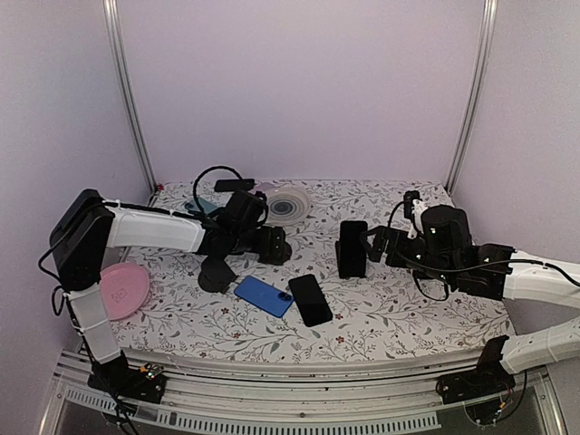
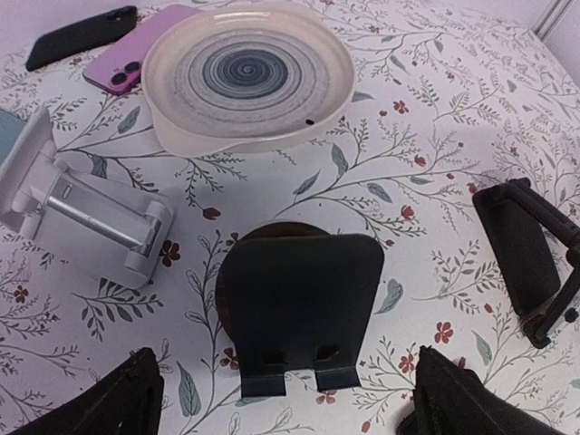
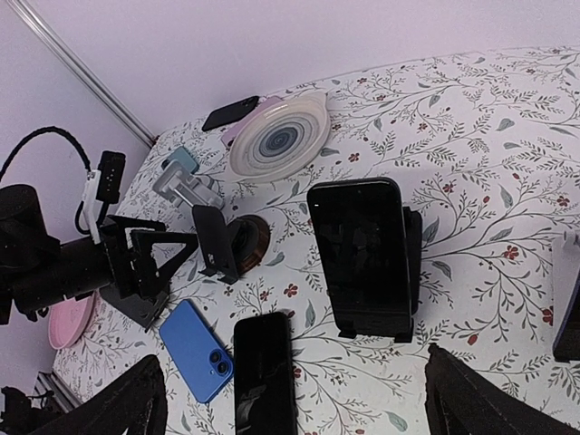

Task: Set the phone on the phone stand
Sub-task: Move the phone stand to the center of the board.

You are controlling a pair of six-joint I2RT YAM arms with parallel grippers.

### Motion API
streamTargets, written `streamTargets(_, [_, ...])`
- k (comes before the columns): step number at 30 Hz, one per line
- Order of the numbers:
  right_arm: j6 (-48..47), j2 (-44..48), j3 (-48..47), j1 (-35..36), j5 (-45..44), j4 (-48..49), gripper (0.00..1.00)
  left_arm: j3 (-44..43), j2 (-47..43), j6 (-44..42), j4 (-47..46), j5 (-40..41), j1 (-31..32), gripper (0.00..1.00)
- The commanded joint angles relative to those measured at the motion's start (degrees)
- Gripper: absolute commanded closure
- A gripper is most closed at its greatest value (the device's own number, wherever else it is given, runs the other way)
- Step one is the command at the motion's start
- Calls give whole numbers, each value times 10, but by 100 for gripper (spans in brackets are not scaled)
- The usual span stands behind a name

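already the black phone [image 3: 355, 249] rests upright on the phone stand [image 3: 413, 263]; left hand [image 2: 285, 412] and right hand [image 3: 299, 403] both spread wide, empty.

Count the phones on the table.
5: propped phone on a stand; flat black phone and blue phone in front; far black phone and purple phone by the plate. A teal item at the white stand may be a sixth.
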State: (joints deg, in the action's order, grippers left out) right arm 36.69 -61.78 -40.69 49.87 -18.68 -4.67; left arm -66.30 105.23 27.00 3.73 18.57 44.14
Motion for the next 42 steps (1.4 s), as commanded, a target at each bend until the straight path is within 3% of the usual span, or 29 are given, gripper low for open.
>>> streamTargets(1, [5,15,7,2,3,10,1,-33,25,-45,-14,-30,-17,3])
streamTargets(19, [5,15,7,2,9,15,1,-84,124,-80,-19,-43,-31,5])
streamTargets(30, [2,4,3,3,17,21,1,-66,118,-25,-25,-75,-19,34])
streamTargets(42, [1,-5,0,2,27,28,1,-59,115,89,4,-15,41,41])
